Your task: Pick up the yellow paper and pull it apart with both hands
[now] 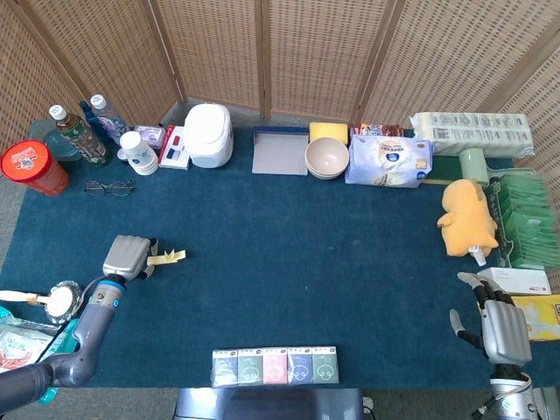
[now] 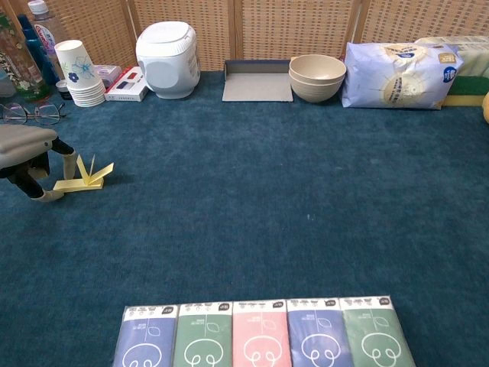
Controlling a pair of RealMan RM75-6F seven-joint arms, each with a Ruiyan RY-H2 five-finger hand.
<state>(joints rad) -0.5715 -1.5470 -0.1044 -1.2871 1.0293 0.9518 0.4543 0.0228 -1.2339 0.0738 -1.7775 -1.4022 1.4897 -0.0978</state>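
Observation:
The yellow paper (image 1: 166,257) is a folded strip with small upturned flaps, lying flat on the blue table at the left. In the chest view the yellow paper (image 2: 84,178) shows at the left edge. My left hand (image 1: 129,256) rests at the paper's left end with its fingers pointing down and apart. One fingertip (image 2: 69,164) stands just behind the strip, and another lies by its left tip. Nothing is lifted. My right hand (image 1: 501,330) sits at the front right corner of the table, fingers spread, holding nothing. The chest view does not show it.
Several coloured packets (image 1: 275,366) lie in a row at the front edge. Along the back stand bottles (image 1: 80,131), paper cups (image 2: 80,73), a white cooker (image 1: 209,134), a grey tray (image 1: 280,150), bowls (image 1: 326,158) and a tissue pack (image 1: 388,161). Glasses (image 1: 108,186) lie behind my left hand; a yellow plush toy (image 1: 470,216) sits at the right.

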